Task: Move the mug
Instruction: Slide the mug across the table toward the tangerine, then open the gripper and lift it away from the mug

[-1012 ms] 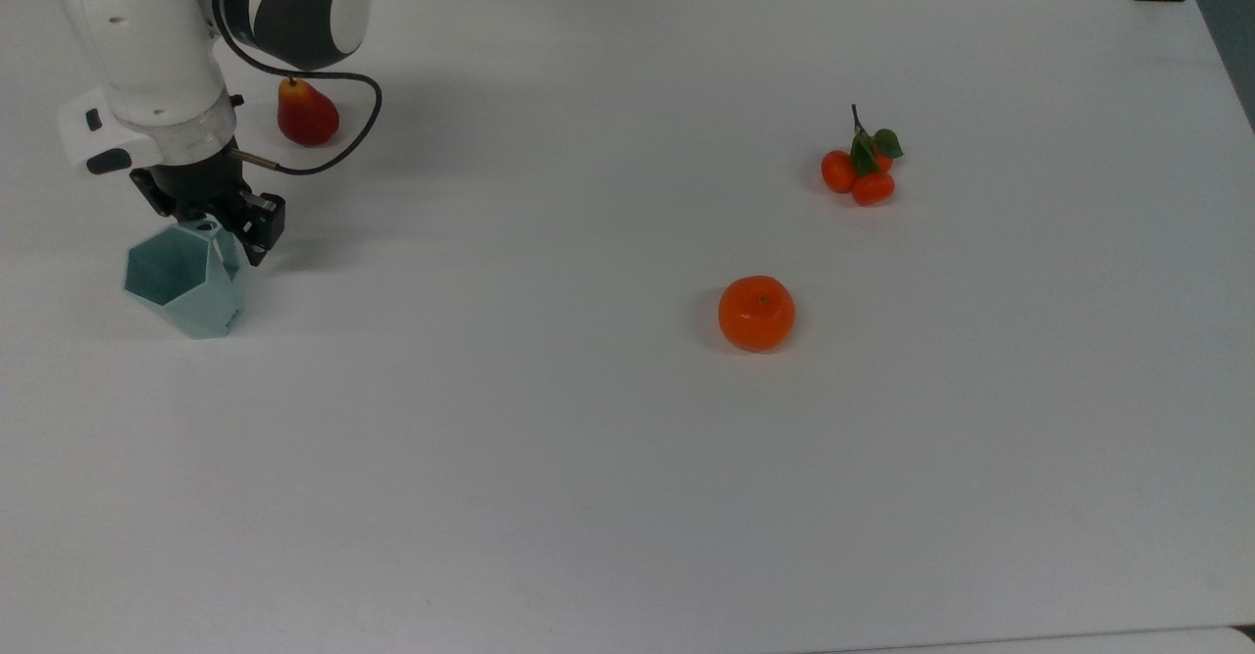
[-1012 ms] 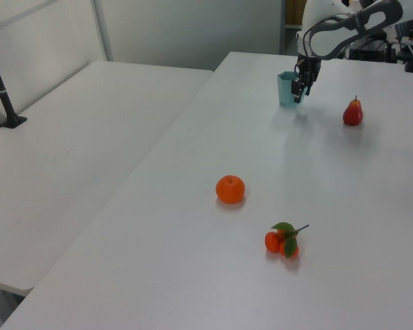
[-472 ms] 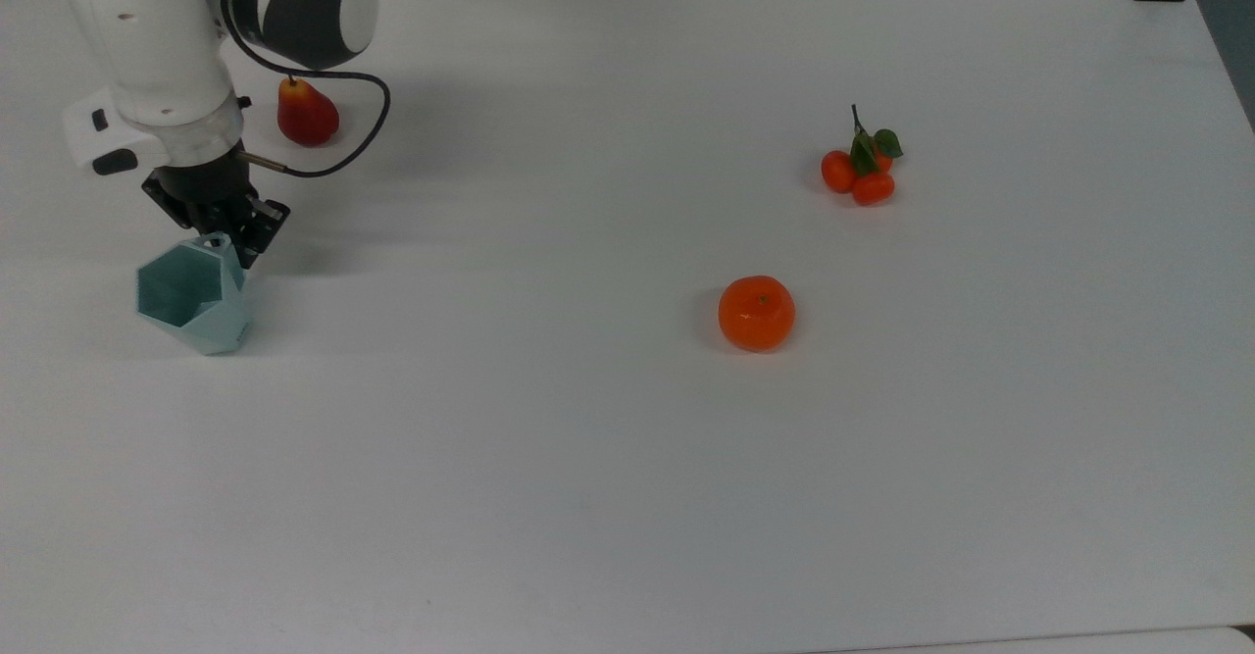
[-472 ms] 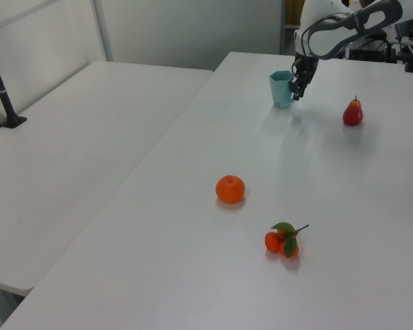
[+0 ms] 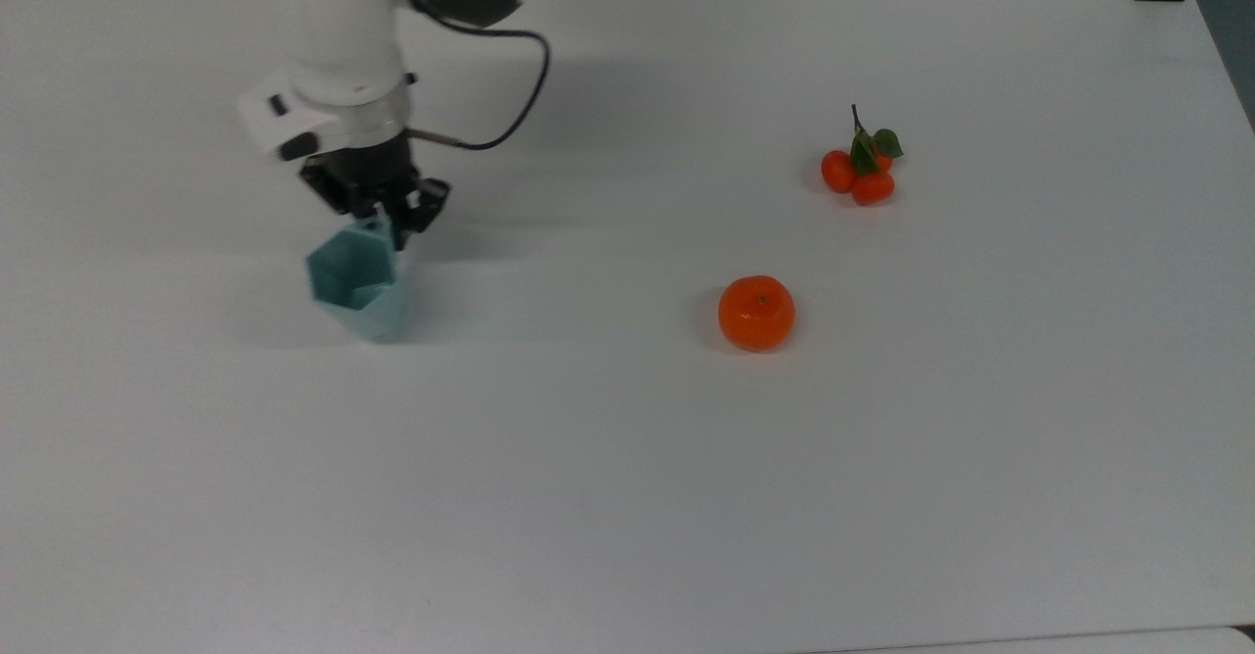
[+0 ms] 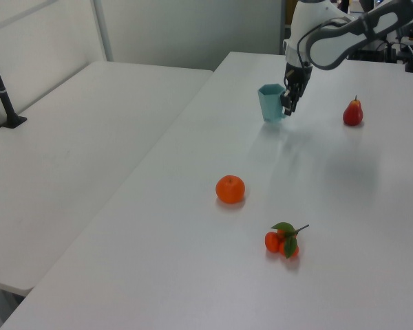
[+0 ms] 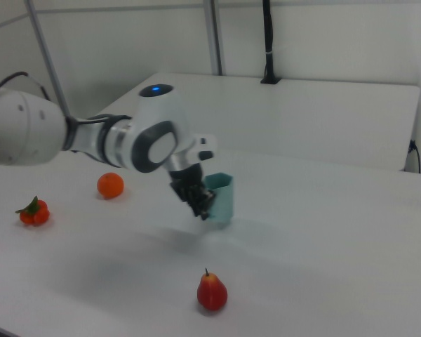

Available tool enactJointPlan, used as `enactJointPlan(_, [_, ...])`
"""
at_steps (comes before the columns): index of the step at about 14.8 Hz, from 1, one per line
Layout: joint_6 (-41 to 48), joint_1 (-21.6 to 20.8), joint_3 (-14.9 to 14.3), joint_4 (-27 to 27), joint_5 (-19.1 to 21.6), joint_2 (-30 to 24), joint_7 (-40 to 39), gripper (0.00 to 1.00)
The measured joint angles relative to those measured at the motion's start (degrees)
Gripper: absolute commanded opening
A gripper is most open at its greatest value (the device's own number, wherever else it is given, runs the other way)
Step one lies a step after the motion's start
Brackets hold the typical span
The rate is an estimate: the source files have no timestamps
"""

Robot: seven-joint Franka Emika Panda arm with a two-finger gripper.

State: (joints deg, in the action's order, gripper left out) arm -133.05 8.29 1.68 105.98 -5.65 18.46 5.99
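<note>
The mug [image 5: 355, 281] is pale teal and faceted, with a hexagonal rim. It hangs slightly tilted just above the white table [image 5: 627, 497], and its shadow falls on the surface below. My gripper [image 5: 387, 223] is shut on the mug's far side, at the handle and rim. The mug [image 6: 270, 103] sits left of the gripper [image 6: 288, 103] in the left view. In the right view the mug [image 7: 221, 199] is just right of the gripper [image 7: 203, 203].
An orange [image 5: 756, 313] lies mid-table, to the top view's right of the mug. A cluster of small orange fruits with leaves [image 5: 860, 172] lies further right. A red pear [image 6: 352, 112] stands beyond the arm. A second white table [image 6: 69, 158] adjoins.
The arm has carried the mug well to the top view's right, from near the table's left edge toward the orange. The gripper has closed on the mug.
</note>
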Motion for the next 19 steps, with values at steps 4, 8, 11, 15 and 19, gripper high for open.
enactJointPlan(4, [0.0,-7.1,0.9,8.8,-0.1,-5.6,5.9,0.09])
enactJointPlan(8, [-0.1,-10.1,4.3,13.8,-1.4,-8.9,12.5,0.48])
enactJointPlan(11, [2.3,-10.1,5.8,14.6,-1.5,-9.2,13.7,0.76])
enactJointPlan(15, [8.6,-10.1,7.4,13.8,-1.5,-10.3,13.8,1.0])
enactJointPlan(19, [30.0,-10.1,8.4,-0.9,-1.5,-14.3,10.0,1.0])
